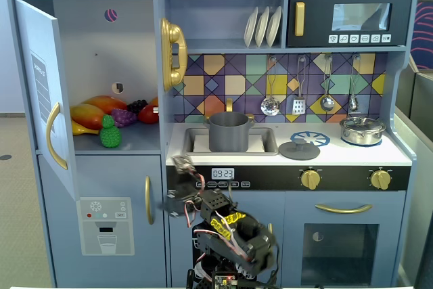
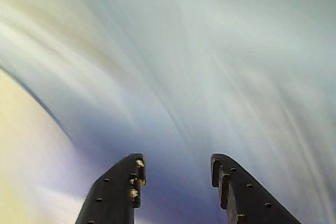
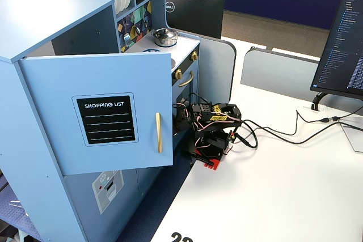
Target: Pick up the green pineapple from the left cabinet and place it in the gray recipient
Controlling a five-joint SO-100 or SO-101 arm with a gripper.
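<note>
The small bright green bumpy plastic pineapple (image 1: pixel 110 133) sits on the shelf of the tall blue-gray left cabinet (image 1: pixel 108 52), whose door stands open, just in front of the orange-yellow mango (image 1: pixel 91 114) and purple grape bunch (image 1: pixel 124 116). The matte gray cylindrical pot (image 1: pixel 229 131) stands in the sink. In the blurred wrist view, the black end effector (image 2: pixel 177 170) has its fingers spread apart, gripping nothing.
</note>
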